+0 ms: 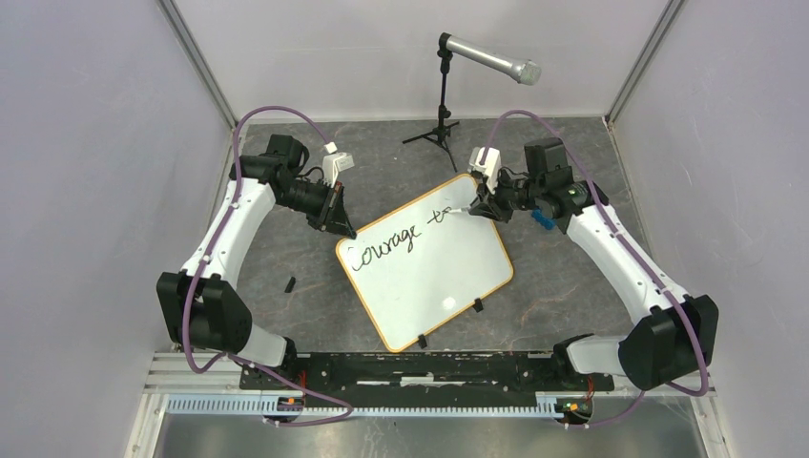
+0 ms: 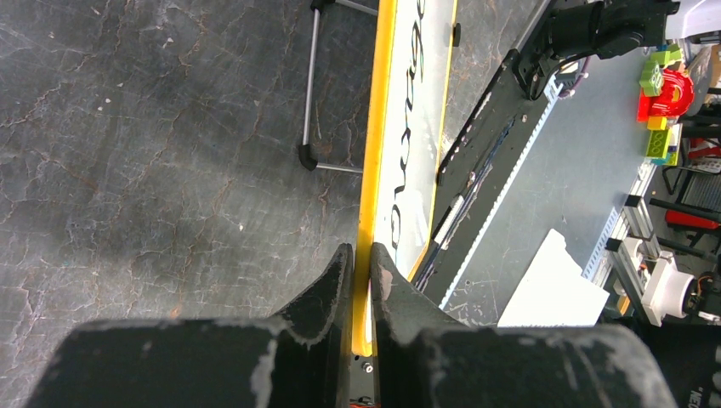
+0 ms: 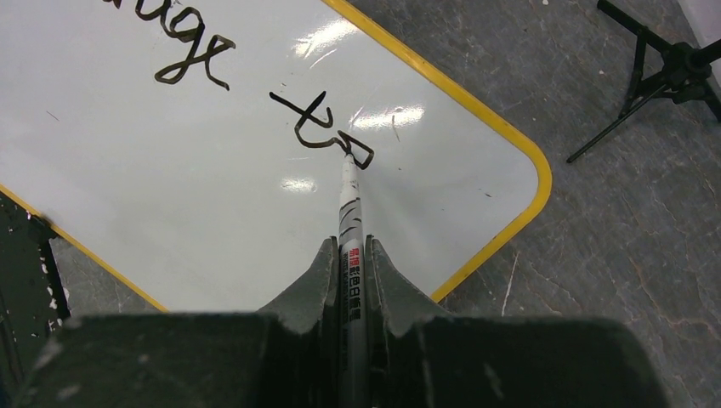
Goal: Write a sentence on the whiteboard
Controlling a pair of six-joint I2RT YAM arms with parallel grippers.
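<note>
The whiteboard (image 1: 448, 277) lies tilted on the table, white with an orange rim and two black clip feet at its near edge. The sentence (image 1: 386, 243) reads "Courage" and a short word after it; its last strokes show in the right wrist view (image 3: 319, 127). My left gripper (image 1: 336, 212) is shut on the board's far left rim (image 2: 367, 212). My right gripper (image 1: 485, 202) is shut on a white marker (image 3: 350, 221), whose tip touches the board (image 3: 170, 212) at the end of the writing.
A microphone (image 1: 488, 57) on a small black tripod stand (image 1: 439, 119) stands at the back. A small black cap (image 1: 289, 283) lies left of the board. A blue object (image 1: 542, 220) lies under my right arm. Grey walls close both sides.
</note>
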